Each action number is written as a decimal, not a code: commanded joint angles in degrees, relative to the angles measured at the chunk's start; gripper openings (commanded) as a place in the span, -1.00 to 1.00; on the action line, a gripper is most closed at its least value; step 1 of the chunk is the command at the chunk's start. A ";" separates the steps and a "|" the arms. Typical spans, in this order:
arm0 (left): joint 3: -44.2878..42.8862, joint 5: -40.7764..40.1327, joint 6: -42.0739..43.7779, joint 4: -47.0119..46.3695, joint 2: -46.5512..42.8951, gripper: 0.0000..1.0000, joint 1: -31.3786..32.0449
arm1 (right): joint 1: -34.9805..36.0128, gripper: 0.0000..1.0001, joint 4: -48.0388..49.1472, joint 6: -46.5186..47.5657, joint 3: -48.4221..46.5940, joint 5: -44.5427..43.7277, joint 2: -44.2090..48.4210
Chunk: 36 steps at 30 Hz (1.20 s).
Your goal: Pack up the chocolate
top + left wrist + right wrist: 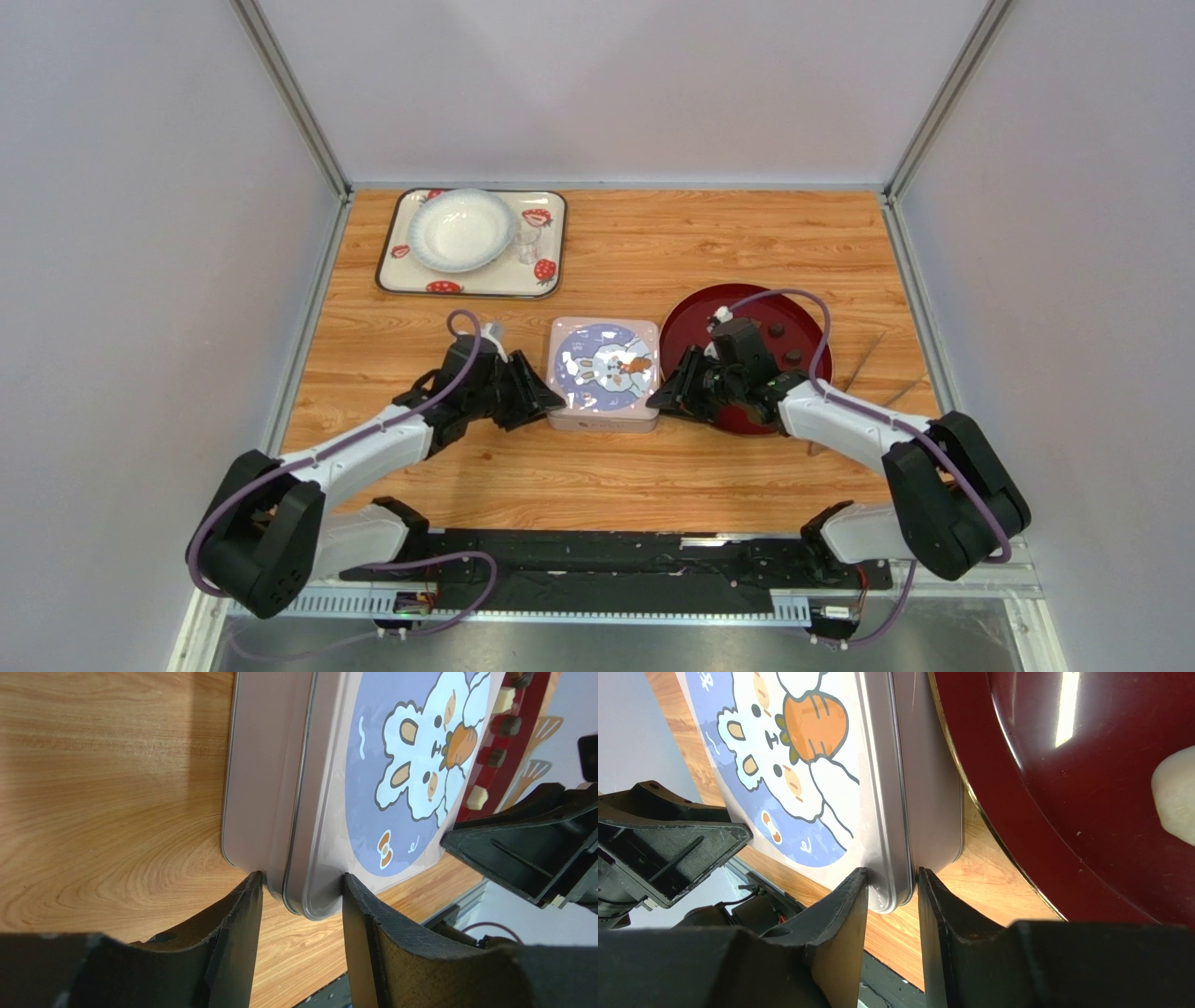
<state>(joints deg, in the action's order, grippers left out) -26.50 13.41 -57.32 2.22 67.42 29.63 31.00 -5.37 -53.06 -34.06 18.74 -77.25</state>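
A square grey tin (pixel 603 371) with a blue rabbit picture on its lid lies in the middle of the table. My left gripper (pixel 550 396) is closing on its near left corner, one finger low on the base wall (pixel 267 798) and the other on the lid top (pixel 365 812). My right gripper (pixel 892 882) pinches the lid's rim (pixel 882 812) at the near right corner. The chocolate (pixel 776 336), dark and cream pieces (pixel 477 796), lies on a dark red plate (pixel 701 315) just right of the tin. One cream piece (pixel 1176 794) shows in the right wrist view.
A strawberry-patterned tray (pixel 407 273) at the back left carries a white bowl (pixel 460 228) and a small glass (pixel 526 245). Grey walls enclose the table on three sides. The red plate's rim (pixel 990 812) lies close to the tin's right wall.
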 commanded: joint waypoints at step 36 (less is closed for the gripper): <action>-25.88 -17.36 19.17 32.93 5.26 -0.85 10.01 | 3.62 -0.40 -21.44 13.68 -12.52 -12.06 6.32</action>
<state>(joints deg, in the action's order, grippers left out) -48.93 -0.64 -41.25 33.30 70.89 38.68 33.63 -25.02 -41.56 -44.07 9.45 -72.53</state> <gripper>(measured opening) 0.139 0.327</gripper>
